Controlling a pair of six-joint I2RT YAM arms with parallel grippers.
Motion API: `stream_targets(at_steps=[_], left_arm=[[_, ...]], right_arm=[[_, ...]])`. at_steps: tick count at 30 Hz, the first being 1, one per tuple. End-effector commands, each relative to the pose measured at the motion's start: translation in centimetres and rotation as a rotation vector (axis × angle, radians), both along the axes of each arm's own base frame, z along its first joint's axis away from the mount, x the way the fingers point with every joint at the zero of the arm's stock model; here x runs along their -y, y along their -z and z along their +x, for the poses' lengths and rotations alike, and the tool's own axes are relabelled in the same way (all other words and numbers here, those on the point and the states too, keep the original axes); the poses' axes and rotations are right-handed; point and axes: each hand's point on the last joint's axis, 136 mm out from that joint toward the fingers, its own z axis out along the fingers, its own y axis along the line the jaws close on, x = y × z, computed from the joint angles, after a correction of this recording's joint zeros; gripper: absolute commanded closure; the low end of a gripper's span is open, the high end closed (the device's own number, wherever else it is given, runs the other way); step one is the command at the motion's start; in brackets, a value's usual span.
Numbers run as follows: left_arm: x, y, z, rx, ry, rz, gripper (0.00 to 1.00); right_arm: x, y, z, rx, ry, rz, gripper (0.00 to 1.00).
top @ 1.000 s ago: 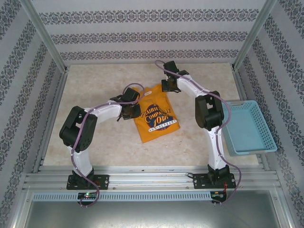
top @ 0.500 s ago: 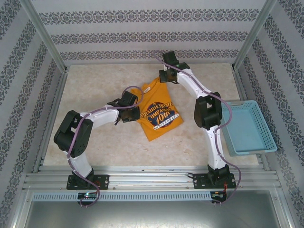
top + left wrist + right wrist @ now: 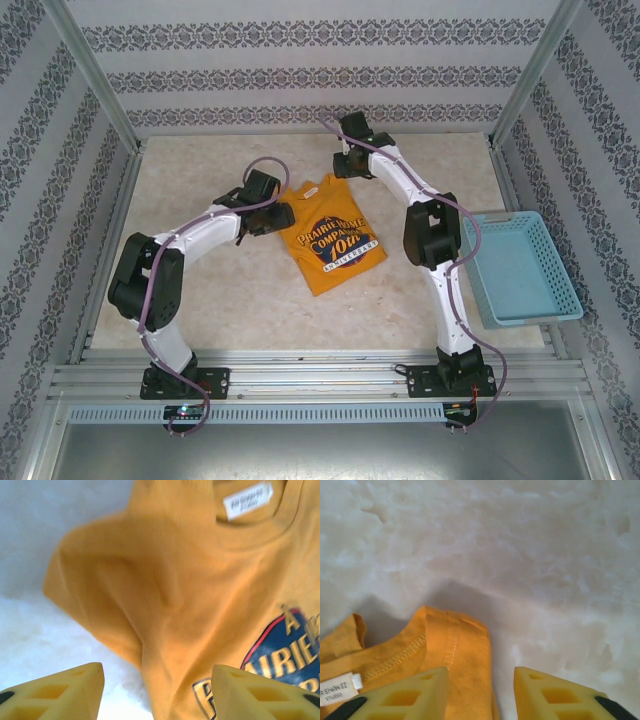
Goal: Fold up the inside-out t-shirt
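Mustard-orange inside-out t-shirt [image 3: 330, 243] lies flat mid-table [image 3: 190, 190], hem near, collar far, print up. I judge it spread like this so fold lines stay reachable. Next, left end effector [image 3: 157, 690] over left sleeve [image 3: 85, 575], fingers apart, gripping nothing; placed for sleeve pick, I reckon. Farther, right end effector [image 3: 480, 692] over far shoulder edge beside collar tag [image 3: 337, 690], fingers apart, empty. Light-blue basket [image 3: 520, 262] well right, out of way.

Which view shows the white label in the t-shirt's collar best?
The left wrist view: the white label sits whole inside the collar of the t-shirt, its print blurred. The right wrist view cuts it at the left edge. In the top external view it is too small to tell.
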Motion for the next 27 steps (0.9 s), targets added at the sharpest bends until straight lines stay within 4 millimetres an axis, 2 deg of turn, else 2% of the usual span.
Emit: stream_targets(at_steps=[1,7,11,15,17,20,23,25,27], left_arm=[[-1.1,1.4,1.0,-0.066,-0.083,0.006,0.39],[-1.0,2.9,3.2,-0.111,-0.115,0.018,0.39],[-0.8,3.6,3.9,-0.135,-0.120,0.028,0.39],[-0.1,4.5,4.7,-0.148,-0.106,0.013,0.45],[0.4,4.5,5.3,-0.137,-0.089,-0.001,0.53],[1.4,3.5,6.3,-0.091,-0.052,-0.041,0.72],[2.7,1.1,7.1,-0.020,0.004,-0.092,0.86],[3.8,-1.4,7.4,0.059,0.060,-0.137,0.94],[5.1,-4.4,7.2,0.153,0.128,-0.193,0.96]], right_arm=[[0.2,-2.1,-0.6,0.026,0.005,0.031,0.55],[0.2,-0.2,-1.0,-0.029,0.023,0.073,0.44],[-0.4,0.9,-1.2,-0.065,0.020,0.121,0.37],[-0.8,2.5,-1.3,-0.107,0.025,0.139,0.36],[-1.1,3.0,-1.3,-0.123,0.023,0.151,0.37],[-1.6,3.6,-1.2,-0.141,0.018,0.170,0.40],[-1.8,4.0,-1.1,-0.156,0.015,0.174,0.45],[-1.9,4.1,-1.1,-0.161,0.010,0.180,0.53],[-1.9,3.9,-1.0,-0.158,0.013,0.179,0.58]])
